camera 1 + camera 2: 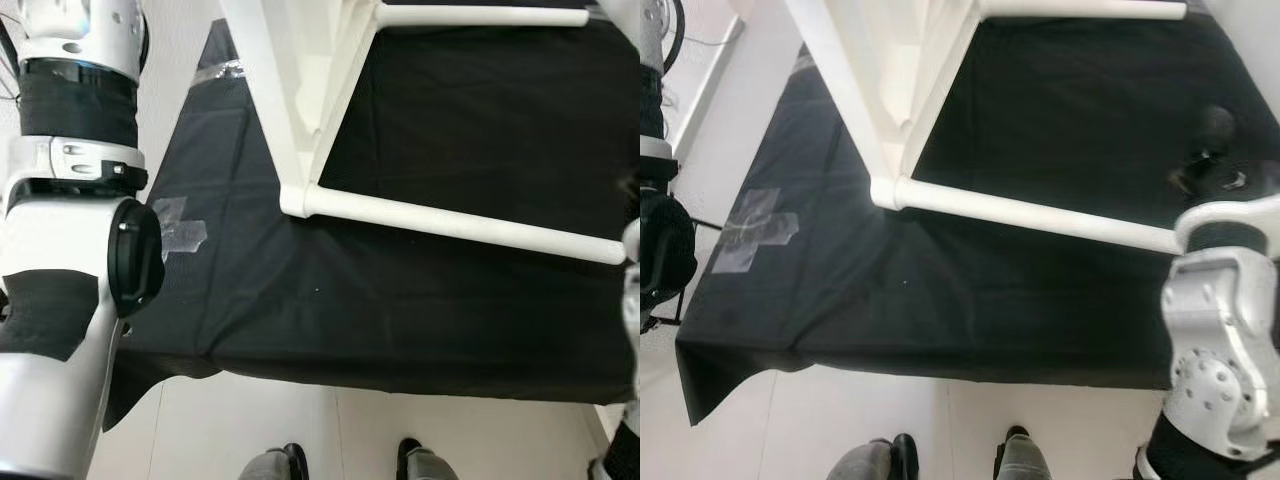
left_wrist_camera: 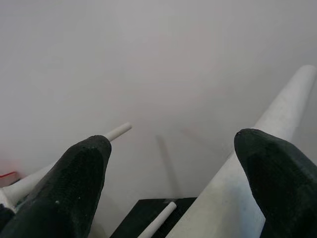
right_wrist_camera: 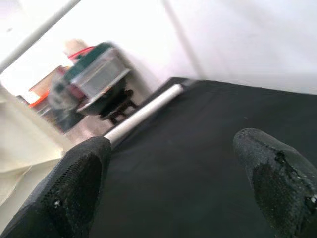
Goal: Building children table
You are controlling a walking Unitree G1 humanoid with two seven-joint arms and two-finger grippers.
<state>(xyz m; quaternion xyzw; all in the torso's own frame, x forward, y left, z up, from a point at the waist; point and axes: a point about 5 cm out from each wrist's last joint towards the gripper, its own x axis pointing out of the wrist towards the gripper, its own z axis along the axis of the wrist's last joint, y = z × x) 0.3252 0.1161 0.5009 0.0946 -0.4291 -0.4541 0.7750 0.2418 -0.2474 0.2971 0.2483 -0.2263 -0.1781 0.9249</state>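
Where black cloth (image 1: pixel 400 320) ends, bare floor (image 1: pixel 250 420)

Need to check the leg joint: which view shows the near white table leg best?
Left eye view: the near white leg lies whole across the black cloth. Right eye view cuts its end behind the right arm; wrist views show partial legs.

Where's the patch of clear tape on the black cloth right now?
The crossed patch of clear tape sits on the black cloth near its left edge, left of the white table leg's joint.

White table frame (image 1: pixel 300 110) cut off at top edge, blurred clutter (image 3: pixel 89 79) behind black cloth (image 1: pixel 400 300)
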